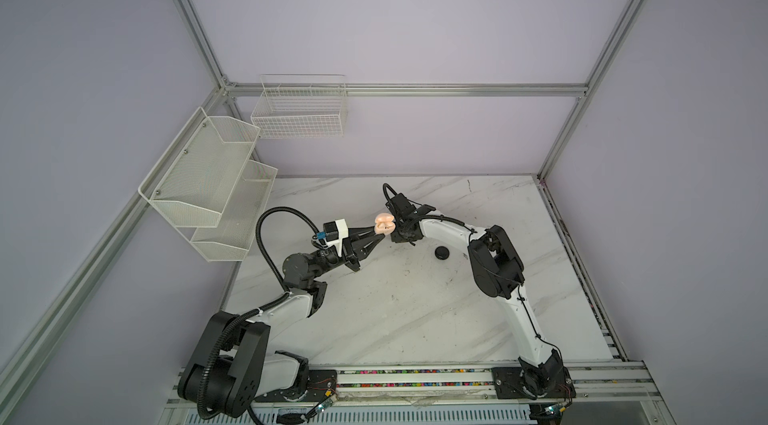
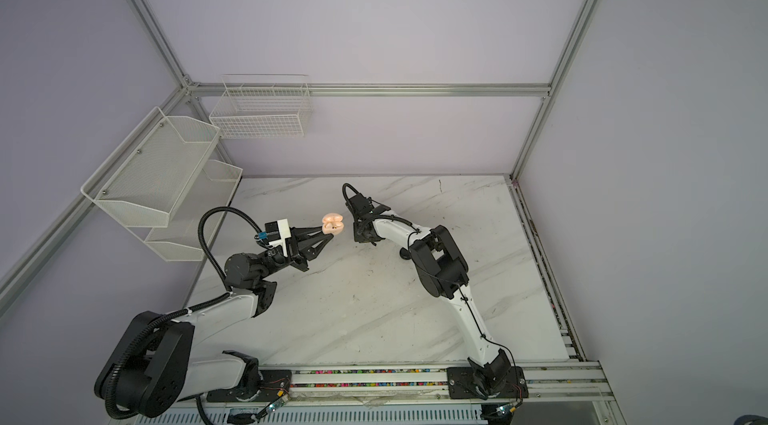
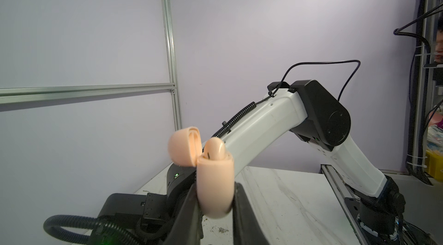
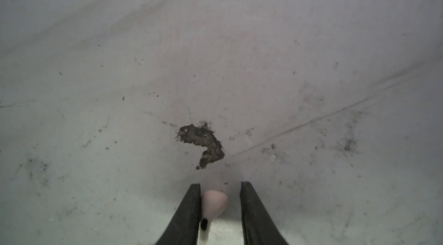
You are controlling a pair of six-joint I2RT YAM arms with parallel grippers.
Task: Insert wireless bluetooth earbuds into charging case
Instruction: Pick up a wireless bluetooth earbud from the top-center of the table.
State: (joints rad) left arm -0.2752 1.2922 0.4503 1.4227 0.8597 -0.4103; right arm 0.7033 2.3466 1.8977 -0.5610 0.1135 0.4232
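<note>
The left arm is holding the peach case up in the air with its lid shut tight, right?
Not quite. The left arm's jaws do hold the peach case up in the air, but its lid is open, not shut. The left wrist view shows the lid tipped back and a pale earbud sitting inside.

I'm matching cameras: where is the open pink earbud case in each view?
In a top view: pink case, about centre.
In a top view: slightly left of centre.
Left wrist: foreground, between the black fingers, lid open.
Right wrist: not in it.
Shared landmark: the left gripper clamping it.
</note>
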